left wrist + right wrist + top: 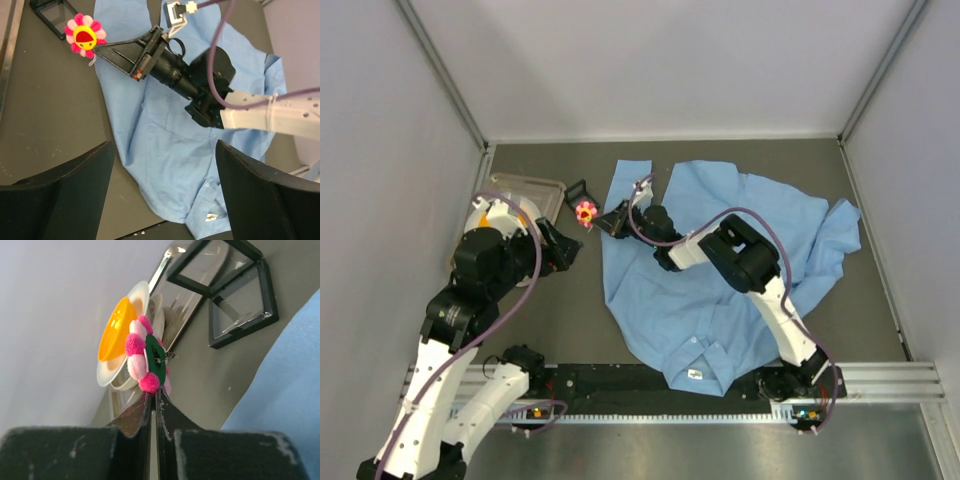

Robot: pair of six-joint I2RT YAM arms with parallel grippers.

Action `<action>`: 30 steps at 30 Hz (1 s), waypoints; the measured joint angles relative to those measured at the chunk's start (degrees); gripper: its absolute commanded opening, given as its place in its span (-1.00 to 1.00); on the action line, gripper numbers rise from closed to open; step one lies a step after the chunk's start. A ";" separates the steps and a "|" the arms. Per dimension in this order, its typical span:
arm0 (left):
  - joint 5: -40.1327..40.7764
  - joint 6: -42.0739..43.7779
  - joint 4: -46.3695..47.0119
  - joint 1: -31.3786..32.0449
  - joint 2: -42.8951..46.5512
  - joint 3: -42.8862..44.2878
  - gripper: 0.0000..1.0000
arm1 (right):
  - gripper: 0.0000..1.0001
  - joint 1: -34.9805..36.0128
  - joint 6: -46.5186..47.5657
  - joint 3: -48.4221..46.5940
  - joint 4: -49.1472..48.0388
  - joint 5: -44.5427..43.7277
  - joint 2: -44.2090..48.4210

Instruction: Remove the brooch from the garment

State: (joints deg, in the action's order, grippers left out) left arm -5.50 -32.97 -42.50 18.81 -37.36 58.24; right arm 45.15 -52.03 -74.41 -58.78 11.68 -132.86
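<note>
Right gripper pinched tight on the brooch, just beside the garment

The left arm and the right arm have white shells with black joints (black wedge fingers too); purple cables loop outside.

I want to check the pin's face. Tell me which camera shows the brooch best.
The left wrist view: the brooch faces it, pink petals and yellow centre sharp. The right wrist view sees it edge-on, green back showing, pinched in the right gripper. The top view shows only a small pink spot.
</note>
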 measured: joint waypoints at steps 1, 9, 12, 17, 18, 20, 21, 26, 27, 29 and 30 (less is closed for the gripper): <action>-0.07 1.01 -0.28 0.00 -0.07 0.02 0.72 | -1.00 -0.13 -2.25 -1.92 0.00 0.11 -2.10; -1.38 6.23 -1.27 0.00 -1.18 0.07 0.72 | -1.00 -0.48 -13.11 -10.58 0.98 -0.09 -8.07; -2.03 6.80 -1.22 0.02 -1.18 0.07 0.72 | -1.00 -0.59 -15.76 -11.76 1.33 -0.61 -8.37; -2.86 7.19 -1.07 0.04 -1.31 0.04 0.71 | -1.00 -0.76 -18.36 -11.96 3.19 -1.62 -8.44; -3.08 7.21 -0.98 0.04 -1.40 0.04 0.71 | -1.00 -0.76 -18.73 -11.96 3.67 -1.81 -8.44; -3.54 7.21 -0.81 0.04 -1.55 -0.02 0.71 | -1.00 -0.79 -19.06 -11.96 4.55 -2.19 -8.44; -3.80 7.21 -0.79 0.04 -1.68 -0.09 0.71 | -1.00 -0.81 -19.17 -11.96 5.51 -2.43 -8.44; -4.39 7.21 -0.76 0.04 -1.92 -0.37 0.71 | -1.00 -0.85 -19.85 -13.88 8.04 -3.10 -9.79; -4.46 7.21 -0.81 0.04 -1.90 -0.39 0.71 | -1.00 -0.87 -20.02 -14.34 8.28 -3.17 -10.19; -4.63 7.21 -0.79 0.04 -1.90 -0.39 0.70 | -1.00 -0.94 -20.26 -15.13 8.98 -3.45 -10.88; -4.76 7.21 -0.79 0.04 -1.88 -0.39 0.70 | -1.00 -0.98 -20.28 -15.56 9.60 -3.54 -11.19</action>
State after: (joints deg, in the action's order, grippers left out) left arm -10.26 -25.76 -43.29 18.85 -39.24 57.84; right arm 44.16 -72.31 -89.97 -49.19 8.14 -144.05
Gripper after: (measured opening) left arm 0.852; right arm 0.011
